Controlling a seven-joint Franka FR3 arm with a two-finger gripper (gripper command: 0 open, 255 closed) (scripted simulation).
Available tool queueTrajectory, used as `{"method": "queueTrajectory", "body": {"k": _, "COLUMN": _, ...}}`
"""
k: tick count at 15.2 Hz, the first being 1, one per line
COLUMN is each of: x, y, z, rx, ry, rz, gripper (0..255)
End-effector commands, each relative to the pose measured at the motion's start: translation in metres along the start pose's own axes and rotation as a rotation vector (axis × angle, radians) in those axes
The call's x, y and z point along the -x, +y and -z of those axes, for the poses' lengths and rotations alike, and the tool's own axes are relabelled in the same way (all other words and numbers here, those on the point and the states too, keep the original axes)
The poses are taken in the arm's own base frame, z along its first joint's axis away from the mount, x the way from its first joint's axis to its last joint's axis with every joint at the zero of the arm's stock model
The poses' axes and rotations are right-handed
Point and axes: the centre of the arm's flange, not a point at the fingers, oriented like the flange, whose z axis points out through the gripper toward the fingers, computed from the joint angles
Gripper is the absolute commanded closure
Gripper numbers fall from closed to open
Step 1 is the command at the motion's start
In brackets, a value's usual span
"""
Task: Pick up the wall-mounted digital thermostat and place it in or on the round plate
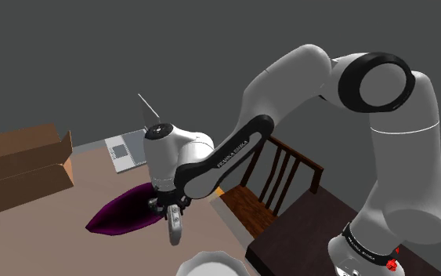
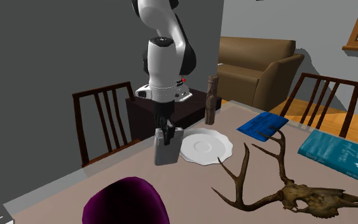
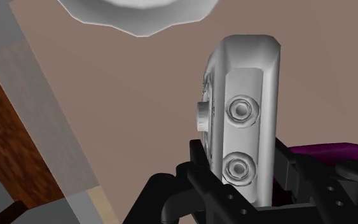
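Observation:
The thermostat (image 2: 166,147) is a flat grey box with round knobs on its edge (image 3: 242,121). It hangs upright above the table, clasped at its top by my black gripper (image 2: 165,133), which is shut on it. In the shoulder view the thermostat (image 1: 175,223) dangles under the hand (image 1: 169,205), just beyond the plate's rim (image 1: 211,263). The round white plate (image 2: 206,147) lies on the table beside the thermostat, toward the second exterior view's right; its scalloped edge (image 3: 139,16) shows ahead of the held thermostat.
A purple bowl-like object (image 2: 125,203) (image 1: 121,213) sits near the gripper. Antlers with a skull (image 2: 279,188), a blue book (image 2: 262,125), a teal book (image 2: 339,153) and a wooden post (image 2: 211,100) share the table. Chairs (image 2: 104,121) (image 1: 269,184) stand at its edge; a cardboard box (image 1: 23,165) lies beyond.

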Motion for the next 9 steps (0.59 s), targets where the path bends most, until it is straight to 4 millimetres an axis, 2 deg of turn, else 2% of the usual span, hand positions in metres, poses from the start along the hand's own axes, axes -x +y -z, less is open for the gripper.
{"method": "queueTrajectory", "body": {"k": 1, "x": 0.0, "y": -0.001, "z": 0.011, "rx": 0.0, "ry": 0.0, "rz": 0.0, "gripper": 255}}
{"method": "queueTrajectory", "body": {"k": 5, "x": 0.0, "y": 0.0, "z": 0.031, "rx": 0.0, "ry": 0.0, "rz": 0.0, "gripper": 255}}
{"method": "queueTrajectory", "body": {"k": 9, "x": 0.049, "y": 0.016, "z": 0.041, "rx": 0.0, "ry": 0.0, "rz": 0.0, "gripper": 255}}
